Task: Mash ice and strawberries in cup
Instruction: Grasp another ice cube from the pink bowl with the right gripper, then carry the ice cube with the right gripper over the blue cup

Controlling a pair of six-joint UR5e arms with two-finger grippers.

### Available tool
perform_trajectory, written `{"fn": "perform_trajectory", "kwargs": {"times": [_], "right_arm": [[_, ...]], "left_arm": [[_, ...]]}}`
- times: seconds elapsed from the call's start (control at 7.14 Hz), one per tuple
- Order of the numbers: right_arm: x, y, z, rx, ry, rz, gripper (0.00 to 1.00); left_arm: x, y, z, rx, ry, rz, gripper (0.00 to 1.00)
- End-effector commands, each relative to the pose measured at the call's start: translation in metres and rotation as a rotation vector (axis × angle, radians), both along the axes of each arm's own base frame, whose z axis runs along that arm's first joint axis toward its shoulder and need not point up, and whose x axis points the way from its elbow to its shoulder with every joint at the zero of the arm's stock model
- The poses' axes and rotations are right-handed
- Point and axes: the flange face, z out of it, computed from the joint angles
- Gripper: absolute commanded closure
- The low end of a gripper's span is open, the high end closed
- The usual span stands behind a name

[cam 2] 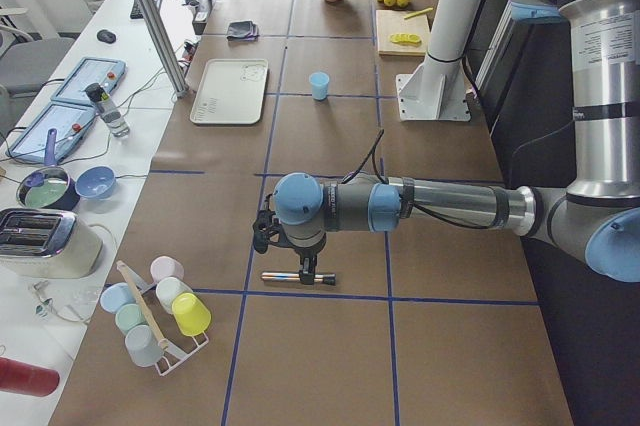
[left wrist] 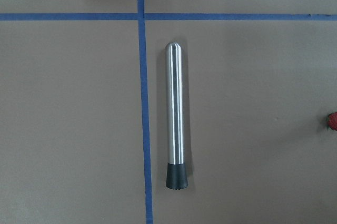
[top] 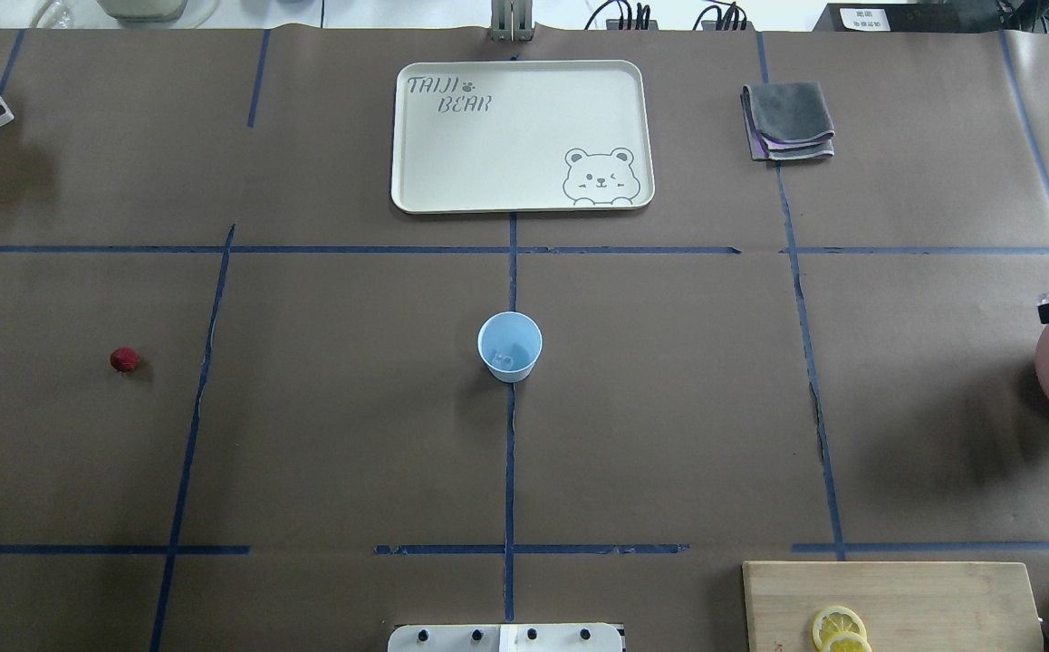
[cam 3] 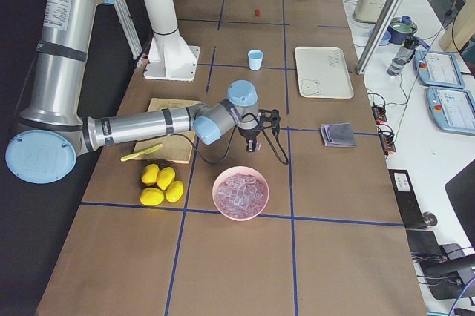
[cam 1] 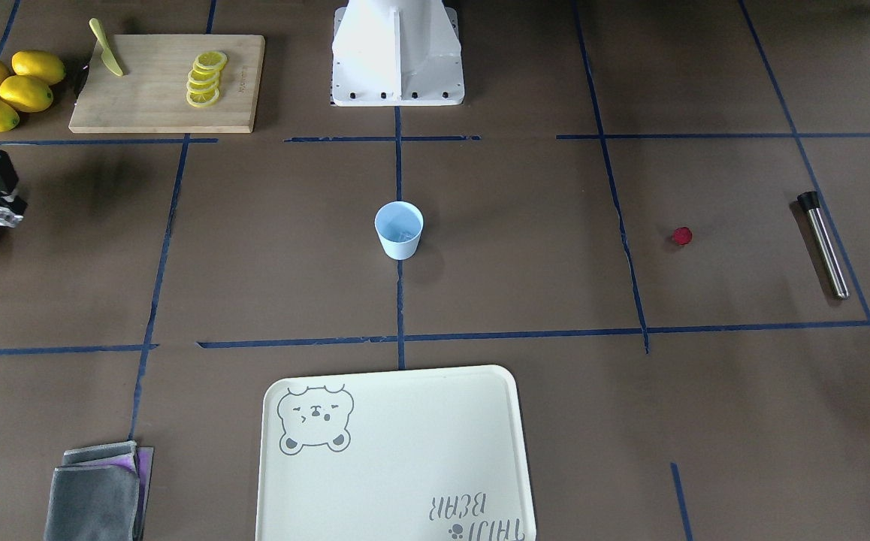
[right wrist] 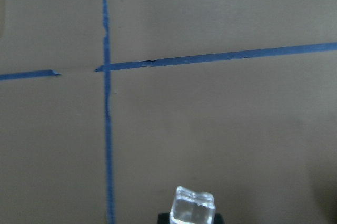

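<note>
The fingers of the left gripper [cam 2: 304, 266] hang over the steel muddler [left wrist: 175, 116] at the left end of the surface [top: 325, 435]. Only the side view shows them, so I cannot tell whether they stand wide or narrow (the left wrist camera shows the muddler lying flat and alone, with nothing around it). A little to the right the strawberry [top: 124, 359], a small dark red rounded piece, sits bare on the brown paper, well apart from the cup [top: 510, 346]. The cup is pale blue, tapered and upright on the centre tape line, and a few clear chunks show at its bottom. Far right, just beside the pink bowl [cam 3: 215, 196] heaped with more chunks, the right gripper [cam 3: 253, 144] has its fingers closed on one blocky, glassy piece of ice [right wrist: 194, 207], lifted clear of the surface. I judge the task to be early: some ice is in the cup and another piece is in hand, but the strawberry has yet to go in, the muddler is not picked up, and no mashing has begun
</note>
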Motion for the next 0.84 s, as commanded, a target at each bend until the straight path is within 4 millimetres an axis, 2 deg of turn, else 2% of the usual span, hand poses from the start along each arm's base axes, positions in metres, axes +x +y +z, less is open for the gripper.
{"fn": "perform_trajectory", "kwargs": {"times": [0.0, 0.14, 0.42, 0.56, 0.7], "right_arm": [[-0.103, -0.003, -0.11, -0.154, -0.173, 0.052, 0.98], [-0.147, 0.005, -0.154, -0.211, -0.228, 0.064, 0.98], [-0.252, 0.017, -0.246, -0.253, -0.213, 0.128, 0.98], [-0.289, 0.022, -0.275, -0.285, -0.215, 0.16, 0.98], [-0.313, 0.027, -0.284, -0.295, -0.215, 0.178, 0.98]], "left_arm": [[0.0, 0.0, 0.002, -0.005, 0.0, 0.0, 0.0], [0.0, 0.0, 0.002, -0.003, 0.0, 0.001, 0.0], [0.0, 0.0, 0.004, -0.008, 0.0, 0.001, 0.0], [0.0, 0.0, 0.004, -0.007, 0.0, 0.002, 0.0], [0.001, 0.0, 0.005, -0.01, 0.0, 0.003, 0.0]]}}
